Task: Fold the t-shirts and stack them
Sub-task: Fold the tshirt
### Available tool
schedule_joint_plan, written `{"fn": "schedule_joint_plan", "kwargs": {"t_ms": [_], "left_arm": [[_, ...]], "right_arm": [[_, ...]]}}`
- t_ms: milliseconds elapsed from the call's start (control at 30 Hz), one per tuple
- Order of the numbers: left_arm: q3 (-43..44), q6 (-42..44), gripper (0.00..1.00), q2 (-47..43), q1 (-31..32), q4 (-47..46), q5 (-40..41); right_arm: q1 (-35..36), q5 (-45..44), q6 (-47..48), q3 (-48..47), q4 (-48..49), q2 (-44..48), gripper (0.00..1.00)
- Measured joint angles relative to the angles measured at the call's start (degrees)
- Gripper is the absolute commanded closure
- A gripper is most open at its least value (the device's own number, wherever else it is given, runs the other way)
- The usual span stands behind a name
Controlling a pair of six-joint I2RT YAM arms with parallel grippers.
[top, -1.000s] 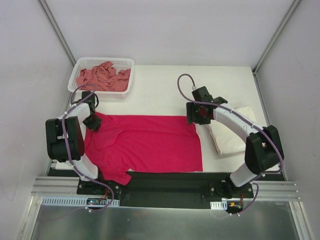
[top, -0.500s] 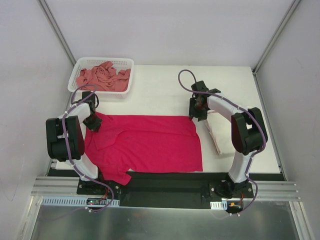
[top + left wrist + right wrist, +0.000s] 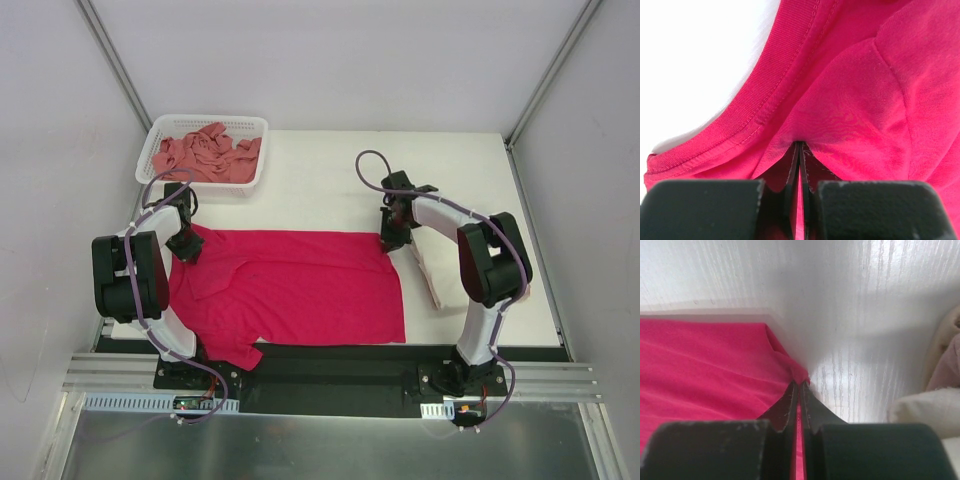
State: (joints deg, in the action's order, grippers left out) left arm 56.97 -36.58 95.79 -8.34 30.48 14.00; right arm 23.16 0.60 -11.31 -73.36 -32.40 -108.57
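Magenta-red t-shirt [image 3: 290, 285] lies between basket [image 3: 210, 119] and seemingly cream shirt [image 3: 920, 407].

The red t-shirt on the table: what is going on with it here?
The magenta-red t-shirt lies spread flat on the table. Both arms grip its far edge: the left pincer is shut on cloth by the collar, the right pincer on the far right corner. A salmon-pink t-shirt lies crumpled in the white basket.

Centre: magenta t-shirt [image 3: 290, 285] spread flat; far left: salmon t-shirt [image 3: 205, 155] crumpled; right: cream t-shirt [image 3: 426, 276] folded, partly hidden.
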Motion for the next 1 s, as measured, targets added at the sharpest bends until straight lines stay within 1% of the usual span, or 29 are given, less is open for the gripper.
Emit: {"fn": "schedule_joint_plan", "kwargs": {"t_ms": [133, 233, 500, 533, 567, 633, 667, 700, 767, 867, 1000], "left_arm": [[0.0, 0.0, 1.00, 0.2, 0.0, 0.0, 0.0], [0.0, 0.0, 1.00, 0.2, 0.0, -0.1, 0.0], [0.0, 0.0, 1.00, 0.2, 0.0, -0.2, -0.1], [0.0, 0.0, 1.00, 0.2, 0.0, -0.2, -0.1], [0.0, 0.0, 1.00, 0.2, 0.0, -0.2, -0.1], [0.0, 0.0, 1.00, 0.2, 0.0, -0.2, -0.2], [0.0, 0.0, 1.00, 0.2, 0.0, -0.2, -0.2], [0.0, 0.0, 1.00, 0.2, 0.0, -0.2, -0.3], [0.0, 0.0, 1.00, 0.2, 0.0, -0.2, -0.3], [0.0, 0.0, 1.00, 0.3, 0.0, -0.2, -0.3], [0.0, 0.0, 1.00, 0.3, 0.0, -0.2, -0.3]], "right_arm": [[0.3, -0.1, 0.2, 0.1, 0.0, 0.7, 0.99], [2.0, -2.4, 0.4, 0.0, -0.7, 2.2, 0.98], [14.2, -13.9, -0.7, -5.5, -7.4, 2.8, 0.90], [15.7, -15.1, -1.0, -6.6, -8.3, 2.1, 0.87], [17.0, -16.1, -1.3, -7.9, -9.1, 1.1, 0.82], [19.6, -18.1, -2.0, -10.7, -10.2, -1.9, 0.76], [20.5, -18.8, -2.2, -11.9, -10.7, -3.2, 0.66], [21.8, -19.8, -2.4, -13.1, -11.1, -4.8, 0.60], [23.9, -21.2, -2.7, -14.3, -11.6, -7.0, 0.53], [26.6, -22.4, -2.6, -14.4, -12.6, -7.6, 0.49], [27.5, -23.6, -1.6, -12.4, -11.4, -4.8, 0.48]]}}
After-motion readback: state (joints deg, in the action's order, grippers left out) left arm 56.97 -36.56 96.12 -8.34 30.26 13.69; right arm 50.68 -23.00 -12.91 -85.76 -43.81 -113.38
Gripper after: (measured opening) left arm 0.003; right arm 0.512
